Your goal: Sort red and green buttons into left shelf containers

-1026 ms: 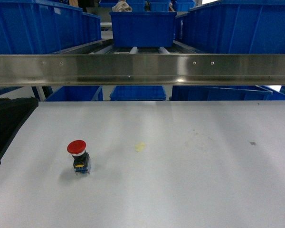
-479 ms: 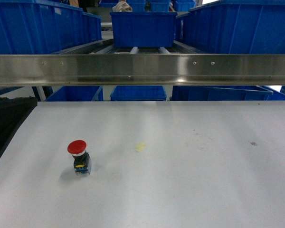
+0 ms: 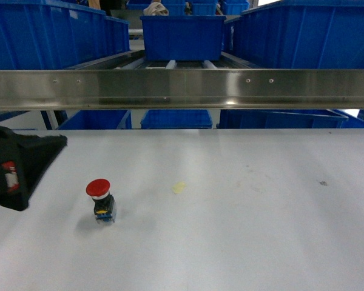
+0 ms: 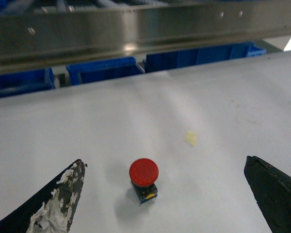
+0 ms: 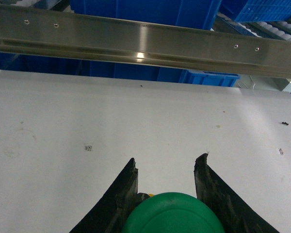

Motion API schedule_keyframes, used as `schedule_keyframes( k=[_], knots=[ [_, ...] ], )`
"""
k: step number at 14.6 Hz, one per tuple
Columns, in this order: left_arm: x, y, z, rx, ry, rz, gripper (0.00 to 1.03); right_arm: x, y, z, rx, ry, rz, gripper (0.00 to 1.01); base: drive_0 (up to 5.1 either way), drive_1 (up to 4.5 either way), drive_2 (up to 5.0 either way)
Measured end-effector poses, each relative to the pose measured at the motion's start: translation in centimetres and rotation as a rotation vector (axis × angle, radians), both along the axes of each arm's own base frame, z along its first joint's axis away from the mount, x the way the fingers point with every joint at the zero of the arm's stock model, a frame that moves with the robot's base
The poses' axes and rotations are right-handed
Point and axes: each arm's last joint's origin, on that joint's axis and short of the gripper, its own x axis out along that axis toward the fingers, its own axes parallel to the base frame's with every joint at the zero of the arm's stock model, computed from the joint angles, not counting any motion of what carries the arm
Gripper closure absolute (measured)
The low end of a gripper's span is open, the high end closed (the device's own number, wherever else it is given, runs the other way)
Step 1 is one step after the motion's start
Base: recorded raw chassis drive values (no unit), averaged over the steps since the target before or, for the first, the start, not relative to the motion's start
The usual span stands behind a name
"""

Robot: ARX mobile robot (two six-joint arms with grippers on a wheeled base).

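The red button [image 3: 100,201] stands upright on the white table [image 3: 242,230], cap up, well in front of the steel shelf rail [image 3: 182,88] and to the left of a small yellowish mark [image 3: 179,187] on the tabletop. The left gripper [image 4: 165,194] has its fingers spread wide, both still above and to the left of the button and neither touching it, so the step in hand looks like closing in for a pick. To do it well, the arm should centre the black body, not the cap, between the two fingers, come down until the tips are level with that body, and close squarely; a pinch on the rounded cap would probably slip or tip the switch over. The right gripper [image 5: 166,167] has its fingers close either side of the green button [image 5: 172,213], seemingly clamped on it, though contact is not clearly visible. The blue bins [image 3: 45,33] sit behind the rail across its whole width
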Motion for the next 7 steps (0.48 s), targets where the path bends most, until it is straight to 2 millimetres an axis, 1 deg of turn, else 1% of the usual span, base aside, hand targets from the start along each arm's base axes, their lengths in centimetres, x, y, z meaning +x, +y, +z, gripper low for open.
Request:
schedule_keyframes(
  k=[1,2,3,5,7],
  knots=[
    [1.1,-0.1,-1.2,0.014,0.075,-0.009,0.05,0.0,0.0,0.0,0.000,0.001,-0.002,0.70,0.0,0.00,0.0],
    [1.5,0.0,-2.0,0.028,0.134,-0.011,0.05,0.0,0.0,0.0,0.000,0.001,-0.002,0.70,0.0,0.00,0.0],
    [1.9,0.2,-2.5,0.044,0.188,-0.012,0.05,0.0,0.0,0.0,0.000,0.000,-0.001,0.70,0.0,0.00,0.0],
    [5.2,1.2,-2.8,0.073,0.243,-0.024,0.05,0.0,0.0,0.0,0.000,0.000,-0.001,0.70,0.0,0.00,0.0],
    [6.6,1.5,-2.9,0.075,0.280,-0.036,0.05,0.0,0.0,0.0,0.000,0.000,-0.001,0.70,0.0,0.00,0.0]
  ],
)
